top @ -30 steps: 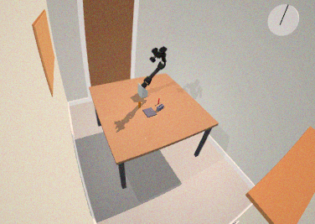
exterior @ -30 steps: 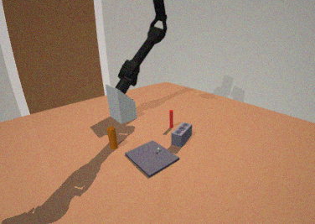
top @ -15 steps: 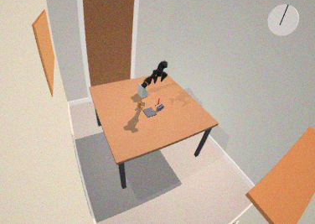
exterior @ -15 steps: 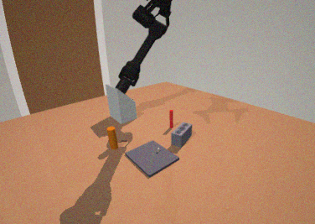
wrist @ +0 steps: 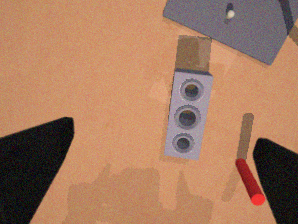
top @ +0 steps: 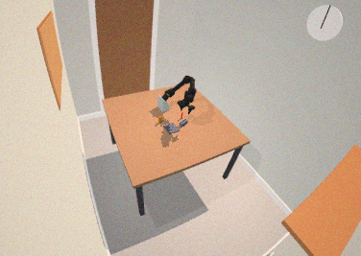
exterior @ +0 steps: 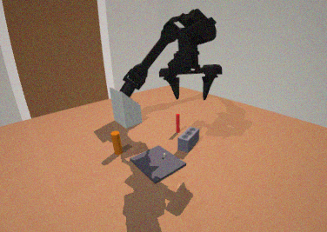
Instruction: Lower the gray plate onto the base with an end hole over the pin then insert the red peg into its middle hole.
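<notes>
hanging above the table [top: 158,163] [exterior: 265,178] [wrist: 100,60], the black gripper [top: 186,108] [exterior: 190,99] [wrist: 164,136] points downward with its fingers spread wide and nothing between them. below it in the wrist view is the gray plate [top: 183,123] [exterior: 188,140] [wrist: 187,116], a thick block with three holes in a row facing up, resting on the table just beside the flat square base [top: 171,128] [exterior: 158,164] [wrist: 235,30]. a small pale pin [exterior: 164,155] [wrist: 230,14] sticks up from the base, and the plate is off it. the red peg [top: 181,115] [exterior: 177,123] [wrist: 249,181] stands upright near the plate, out of its middle hole. on the other side of the base, an orange cylinder [top: 160,120] [exterior: 116,142] stands upright, and a pale gray-blue block [top: 163,104] [exterior: 126,109] is by the lower part of the arm [top: 192,88] [exterior: 152,56]. dark shadows fall across part of the base and the table.
</notes>
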`<state>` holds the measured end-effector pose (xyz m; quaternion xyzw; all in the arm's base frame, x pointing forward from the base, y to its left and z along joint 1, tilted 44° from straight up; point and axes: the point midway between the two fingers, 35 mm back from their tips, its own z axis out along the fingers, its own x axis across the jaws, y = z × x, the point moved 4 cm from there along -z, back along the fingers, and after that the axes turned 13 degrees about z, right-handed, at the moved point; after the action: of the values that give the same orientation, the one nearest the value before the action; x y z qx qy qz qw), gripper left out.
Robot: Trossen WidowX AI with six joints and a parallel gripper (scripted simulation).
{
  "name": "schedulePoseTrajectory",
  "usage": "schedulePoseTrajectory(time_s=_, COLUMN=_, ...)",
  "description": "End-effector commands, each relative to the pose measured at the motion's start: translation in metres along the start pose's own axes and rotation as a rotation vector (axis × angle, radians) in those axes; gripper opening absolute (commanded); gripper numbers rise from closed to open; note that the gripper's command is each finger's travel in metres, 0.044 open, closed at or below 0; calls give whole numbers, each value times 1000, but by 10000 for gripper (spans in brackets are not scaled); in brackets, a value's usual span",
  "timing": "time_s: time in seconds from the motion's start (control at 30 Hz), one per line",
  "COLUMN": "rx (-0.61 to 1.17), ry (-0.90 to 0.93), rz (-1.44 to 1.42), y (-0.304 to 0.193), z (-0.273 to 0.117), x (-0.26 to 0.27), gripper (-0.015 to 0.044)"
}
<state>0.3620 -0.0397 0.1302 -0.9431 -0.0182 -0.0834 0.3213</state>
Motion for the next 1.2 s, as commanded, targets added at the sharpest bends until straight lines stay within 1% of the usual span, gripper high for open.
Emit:
schedulePoseTrajectory(time_s=0.0, rx=102, ry=-131, rz=-6, y=-21, z=33, x=-12, gripper=440)
schedulePoseTrajectory(time_s=0.2, rx=108, ry=-139, rz=-6, y=-22, z=37, x=-14, gripper=440)
schedulePoseTrajectory(time_s=0.23, rx=108, ry=-138, rz=-6, y=-23, z=45, x=-15, gripper=440)
schedulePoseTrajectory(time_s=0.33, rx=110, ry=-138, rz=-7, y=-28, z=88, x=-21, gripper=440)
schedulePoseTrajectory(time_s=0.37, rx=111, ry=-138, rz=-7, y=-29, z=96, x=-23, gripper=440)
schedulePoseTrajectory(time_s=0.5, rx=111, ry=-138, rz=-7, y=-29, z=99, x=-24, gripper=440)
schedulePoseTrajectory(time_s=0.6, rx=112, ry=-138, rz=-7, y=-30, z=111, x=-28, gripper=440)
schedulePoseTrajectory(time_s=1.17, rx=111, ry=-138, rz=-8, y=-32, z=134, x=-31, gripper=440)
